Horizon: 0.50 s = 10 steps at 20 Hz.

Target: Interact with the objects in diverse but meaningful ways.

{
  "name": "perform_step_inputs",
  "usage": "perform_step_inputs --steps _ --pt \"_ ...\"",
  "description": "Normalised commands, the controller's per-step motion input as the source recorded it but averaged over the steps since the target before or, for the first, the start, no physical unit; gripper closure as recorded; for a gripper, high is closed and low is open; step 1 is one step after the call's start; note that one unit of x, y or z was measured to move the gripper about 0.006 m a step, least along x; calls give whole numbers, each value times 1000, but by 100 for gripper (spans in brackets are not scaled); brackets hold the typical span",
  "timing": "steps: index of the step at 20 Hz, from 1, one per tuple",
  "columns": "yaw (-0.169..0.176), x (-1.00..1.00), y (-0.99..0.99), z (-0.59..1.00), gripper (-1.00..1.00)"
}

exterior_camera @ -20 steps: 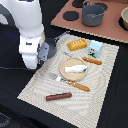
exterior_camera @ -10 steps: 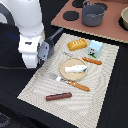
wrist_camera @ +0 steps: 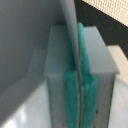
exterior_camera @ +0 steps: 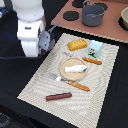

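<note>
While the gripper (exterior_camera: 50, 39) hangs off the placemat's (exterior_camera: 35, 85) edge on the exterior view's left, the wrist view shows its teal pads pressed together on a thin grey blade-like strip, so I read it as closed on that strip, though I can't tell what the strip belongs to. All the toys sit on the placemat on the bench (exterior_camera: 15, 107): yellow bread block (exterior_camera: 77, 44) near the far edge, pale blue carton (exterior_camera: 95, 47) just beside it, an orange utensil handle (exterior_camera: 92, 61) in front of the carton. A white tube (exterior_camera: 74, 68) lies on the round plate (exterior_camera: 73, 69), a fork (exterior_camera: 70, 82) just beside the plate, and the brown sausage stick (exterior_camera: 59, 96) lies nearest the camera. The grey pot (exterior_camera: 93, 14) sits apart on the brown board (exterior_camera: 107, 30). My guess: everything is light, rigid, smooth plastic, so it'll skid if nudged. I'd pinch the stick and tube across the short axis at mid-length. Bread block: across its narrow width. Carton probably tips easily, so I'd grip it low on its flat faces. Pot: take the rim or a handle, not the body.
</note>
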Motion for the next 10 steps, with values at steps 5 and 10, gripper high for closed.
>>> perform_step_inputs --steps 5,10 --pt "1 -32 593 455 100" --pt "0 -2 609 351 100"
